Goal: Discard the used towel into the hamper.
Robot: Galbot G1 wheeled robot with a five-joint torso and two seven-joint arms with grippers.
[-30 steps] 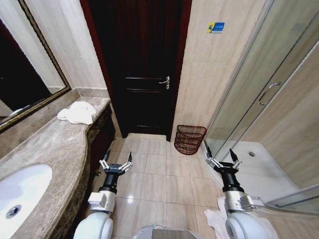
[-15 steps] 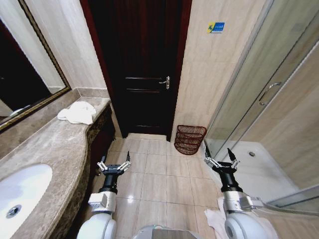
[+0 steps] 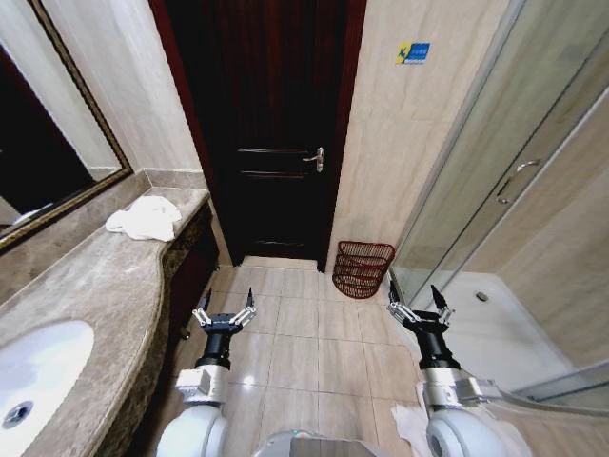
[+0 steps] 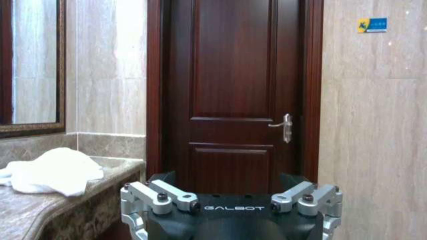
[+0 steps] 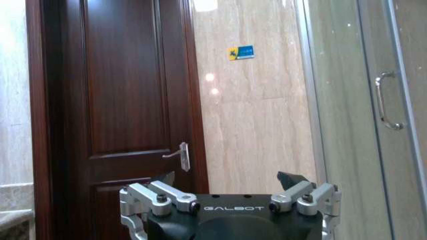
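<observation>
We are facing a dark wooden door (image 3: 271, 124) across a tiled floor (image 3: 304, 343), with the marble surface (image 3: 105, 286) and its sink (image 3: 29, 381) running along our left and a glass shower enclosure (image 3: 514, 190) on our right. The used towel (image 3: 145, 217) is lying crumpled at the far end of the surface, below the mirror (image 3: 48, 171). The hamper (image 3: 363, 268) is sitting on the floor against the wall, between the door and the shower, with open floor before it. Our left end effector (image 3: 225, 311) and right end effector (image 3: 418, 307) are hovering low, fingers spread wide and holding nothing. Compared with a second ago, the left one is sitting where it was and the right one slightly farther left.
</observation>
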